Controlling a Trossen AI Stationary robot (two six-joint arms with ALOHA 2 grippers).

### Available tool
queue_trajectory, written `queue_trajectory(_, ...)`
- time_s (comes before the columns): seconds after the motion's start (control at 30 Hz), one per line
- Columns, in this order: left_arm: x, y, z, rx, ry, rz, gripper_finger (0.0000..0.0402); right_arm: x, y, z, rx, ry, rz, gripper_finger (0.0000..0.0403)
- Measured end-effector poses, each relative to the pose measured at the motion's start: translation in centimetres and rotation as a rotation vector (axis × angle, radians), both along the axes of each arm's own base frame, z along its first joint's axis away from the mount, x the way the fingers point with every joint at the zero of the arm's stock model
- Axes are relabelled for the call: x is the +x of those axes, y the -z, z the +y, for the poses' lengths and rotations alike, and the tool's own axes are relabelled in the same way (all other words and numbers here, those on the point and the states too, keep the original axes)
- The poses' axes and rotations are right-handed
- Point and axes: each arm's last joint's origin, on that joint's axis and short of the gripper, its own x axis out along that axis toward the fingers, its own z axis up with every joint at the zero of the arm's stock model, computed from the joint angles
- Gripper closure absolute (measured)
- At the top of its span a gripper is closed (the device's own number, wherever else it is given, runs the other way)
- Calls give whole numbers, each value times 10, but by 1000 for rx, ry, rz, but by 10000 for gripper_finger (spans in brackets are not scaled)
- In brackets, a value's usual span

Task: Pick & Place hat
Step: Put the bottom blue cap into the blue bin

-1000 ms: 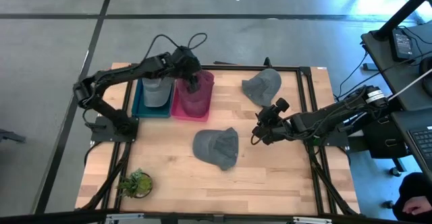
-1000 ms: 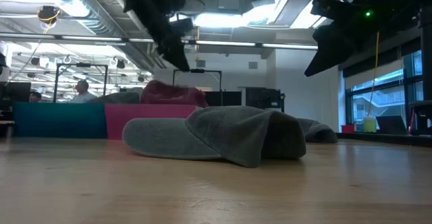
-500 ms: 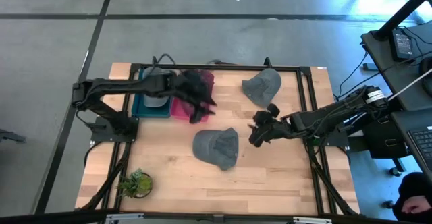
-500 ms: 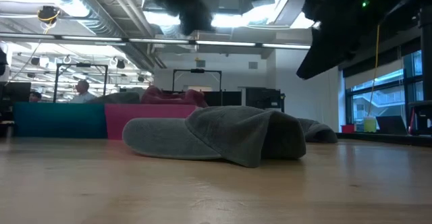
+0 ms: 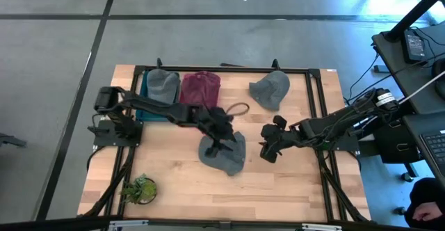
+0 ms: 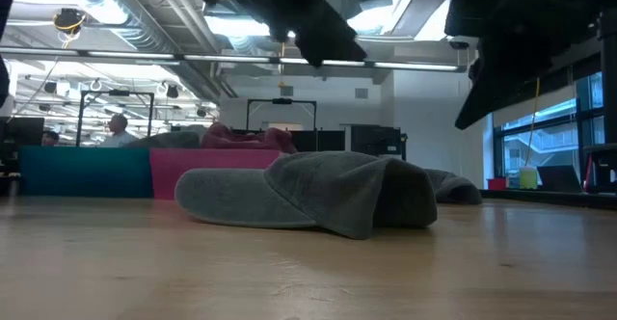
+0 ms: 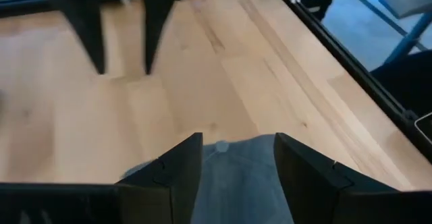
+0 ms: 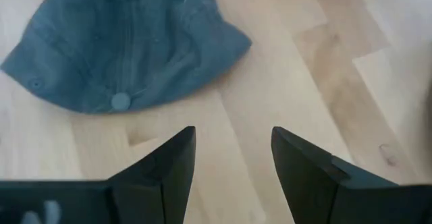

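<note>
A grey cap (image 5: 224, 154) lies flat on the wooden table near its middle; it also shows in the low view (image 6: 318, 197). My left gripper (image 5: 221, 142) hangs open above the cap, clear of it (image 6: 323, 40); the cap's crown shows between its fingers in the left wrist view (image 7: 233, 173). My right gripper (image 5: 266, 149) is open and empty, just right of the cap, which lies ahead of it in the right wrist view (image 8: 128, 42). A second grey hat (image 5: 270, 88) rests on the table at the far right.
A teal bin (image 5: 161, 92) holds a grey hat, and a pink bin (image 5: 200, 92) beside it holds a dark red hat, both at the far left. A small green plant (image 5: 139, 188) stands at the near left corner. Black frame rails run along the table's edges.
My left gripper has swung from above the pink bin toward the table's near edge and right, and now hangs over the grey cap. The red hat has sunk lower in the pink bin. My right gripper has shifted a little toward the near edge.
</note>
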Motion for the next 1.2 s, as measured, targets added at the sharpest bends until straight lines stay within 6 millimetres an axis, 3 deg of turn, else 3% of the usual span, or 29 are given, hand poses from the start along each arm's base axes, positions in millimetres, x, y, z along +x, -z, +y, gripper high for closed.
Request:
queue_trajectory(0.3, 22, 41, -14, 110, 19, -11, 223, -2, 0, 5, 4, -17, 5, 209)
queue_trajectory(0.6, 31, 17, -1, 203, 42, 32, 223, -3, 1, 5, 7, -6, 19, 209)
queue_trajectory(0.77, 38, 20, 10, 219, 27, -17, 223, -4, 1, 5, 7, -4, 21, 209)
queue_trajectory(1.2, 62, 100, 21, 206, 10, 95, 223, -4, 2, 4, 2, -6, 27, 209)
